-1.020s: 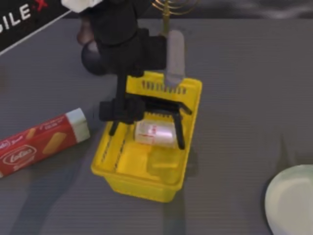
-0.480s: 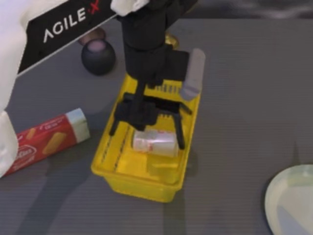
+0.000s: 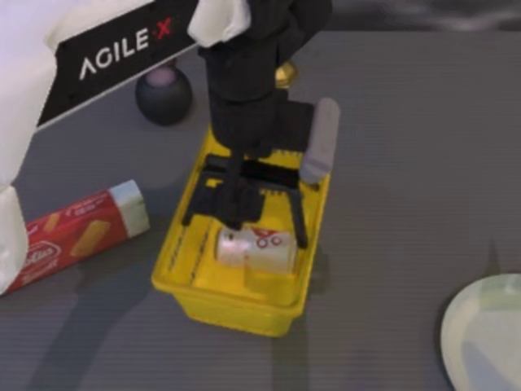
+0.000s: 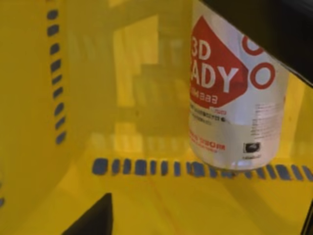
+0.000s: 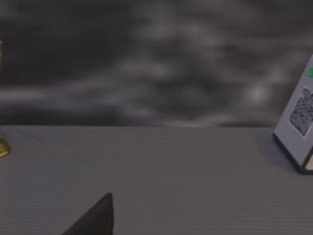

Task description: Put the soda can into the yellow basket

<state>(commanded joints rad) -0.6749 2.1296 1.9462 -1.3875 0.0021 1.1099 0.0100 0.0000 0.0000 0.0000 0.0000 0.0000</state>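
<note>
Lying on its side inside the yellow basket point(image 3: 189, 292), soda can point(image 3: 256, 248) sits just beneath left hand point(image 3: 232, 213), grip state untellable; withdrawal may snag the black handles point(image 3: 298, 213).

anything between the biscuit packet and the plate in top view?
Yes: the yellow basket with the soda can in it sits between the biscuit packet and plate, top view.

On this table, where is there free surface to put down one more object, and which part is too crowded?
Bare grey table lies open between the yellow slotted plastic basket and the pale round plate. It is crowded on the left side: the long red biscuit packet, the dark round ball and the left gripper above the white-silver soda can in the basket.
</note>
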